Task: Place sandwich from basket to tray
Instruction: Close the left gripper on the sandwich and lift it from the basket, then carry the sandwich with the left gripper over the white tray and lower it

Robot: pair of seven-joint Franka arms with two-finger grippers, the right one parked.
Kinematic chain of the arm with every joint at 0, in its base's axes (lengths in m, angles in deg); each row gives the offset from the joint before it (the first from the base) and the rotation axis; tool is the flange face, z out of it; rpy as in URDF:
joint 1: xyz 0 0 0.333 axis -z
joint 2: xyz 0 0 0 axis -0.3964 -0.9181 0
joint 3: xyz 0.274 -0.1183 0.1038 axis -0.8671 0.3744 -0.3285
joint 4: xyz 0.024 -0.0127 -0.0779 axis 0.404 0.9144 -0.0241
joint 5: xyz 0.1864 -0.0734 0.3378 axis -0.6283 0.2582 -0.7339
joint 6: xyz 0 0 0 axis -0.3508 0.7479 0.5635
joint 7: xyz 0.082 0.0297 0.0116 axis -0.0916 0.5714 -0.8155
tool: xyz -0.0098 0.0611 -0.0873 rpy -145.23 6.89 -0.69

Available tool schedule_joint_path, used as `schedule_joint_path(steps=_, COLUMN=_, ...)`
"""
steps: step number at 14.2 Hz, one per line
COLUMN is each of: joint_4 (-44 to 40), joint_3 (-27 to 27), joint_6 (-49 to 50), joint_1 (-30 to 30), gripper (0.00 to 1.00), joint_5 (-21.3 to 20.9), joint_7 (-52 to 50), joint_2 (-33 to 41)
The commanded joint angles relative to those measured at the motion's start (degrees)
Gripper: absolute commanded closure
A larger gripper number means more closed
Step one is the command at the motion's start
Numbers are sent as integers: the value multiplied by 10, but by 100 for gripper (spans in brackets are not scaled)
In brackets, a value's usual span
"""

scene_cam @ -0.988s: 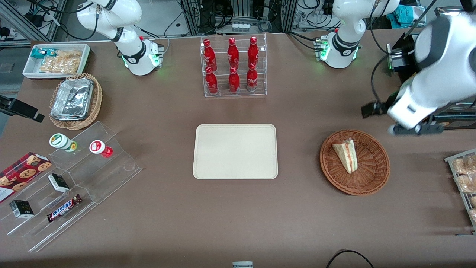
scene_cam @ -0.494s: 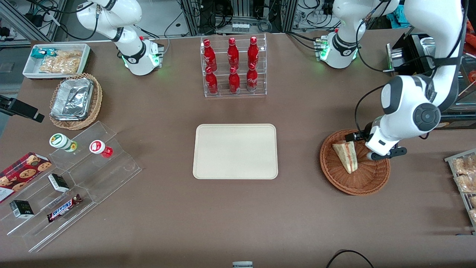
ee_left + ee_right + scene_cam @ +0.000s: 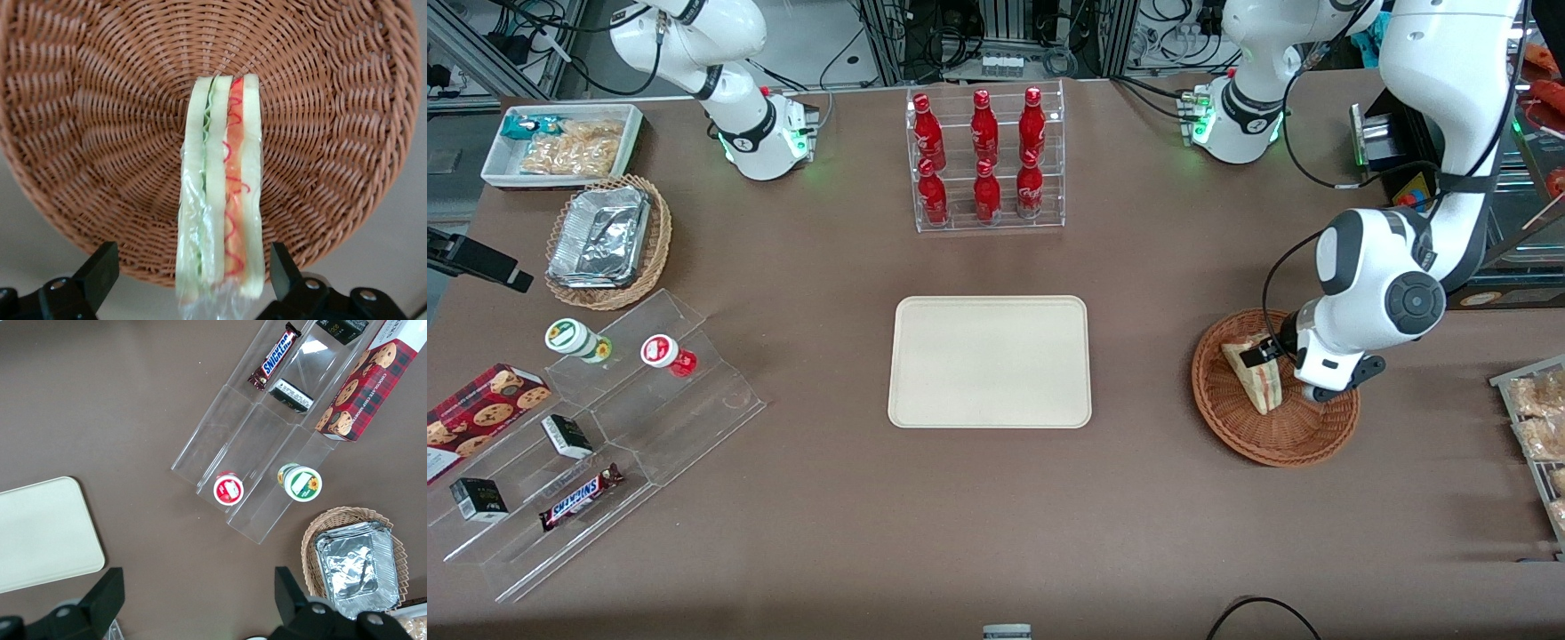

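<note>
One sandwich (image 3: 1256, 378) (image 3: 220, 187), a wrapped wedge of pale bread with green and red filling, lies in the round reddish-brown wicker basket (image 3: 1274, 437) (image 3: 93, 127) toward the working arm's end of the table. Gripper (image 3: 1272, 356) (image 3: 190, 277): above the basket and over the sandwich, fingers (image 3: 100, 270) spread wide apart, one on each side of the wedge and not touching it, so nothing is held. Tray (image 3: 989, 361) (image 3: 40, 533): cream, rectangular, flat on the brown table (image 3: 996, 498) at its middle, well apart from the basket. Clear rack of six red bottles (image 3: 984, 160): farther from the front camera than the tray. Toward the parked arm's end: a tan wicker basket of foil containers (image 3: 603, 240) (image 3: 357, 570), a white bin of snacks (image 3: 560, 144), and a stepped clear stand (image 3: 605, 436) (image 3: 267, 447) with two small jars, a chocolate bar and small boxes, a cookie box (image 3: 476, 418) (image 3: 363, 387) beside it.
</note>
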Motion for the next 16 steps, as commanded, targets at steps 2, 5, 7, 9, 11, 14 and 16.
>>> schedule_joint_path(steps=2, joint_4=-3, joint_3=1, joint_6=-22, joint_1=3, gripper=0, joint_5=4, joint_7=-10, joint_2=-28)
schedule_joint_path(steps=5, joint_4=-3, joint_3=3, joint_6=-28, joint_1=7, gripper=65, joint_5=4, joint_7=-12, joint_2=-39)
schedule_joint_path(steps=7, joint_4=-11, joint_3=3, joint_6=-21, joint_1=6, gripper=90, joint_5=4, joint_7=-8, joint_2=-31)
schedule_joint_path(steps=9, joint_4=-40, joint_3=5, joint_6=18, joint_1=9, gripper=92, joint_5=3, joint_7=-5, joint_2=-18)
schedule_joint_path(steps=11, joint_4=-114, joint_3=6, joint_6=119, joint_1=50, gripper=93, joint_5=3, joint_7=10, joint_2=-15)
schedule_joint_path(steps=14, joint_4=-211, joint_3=6, joint_6=214, joint_1=149, gripper=93, joint_5=7, joint_7=-4, joint_2=-28)
schedule_joint_path(steps=16, joint_4=-226, joint_3=6, joint_6=220, joint_1=219, gripper=93, joint_5=3, joint_7=-15, joint_2=-52)
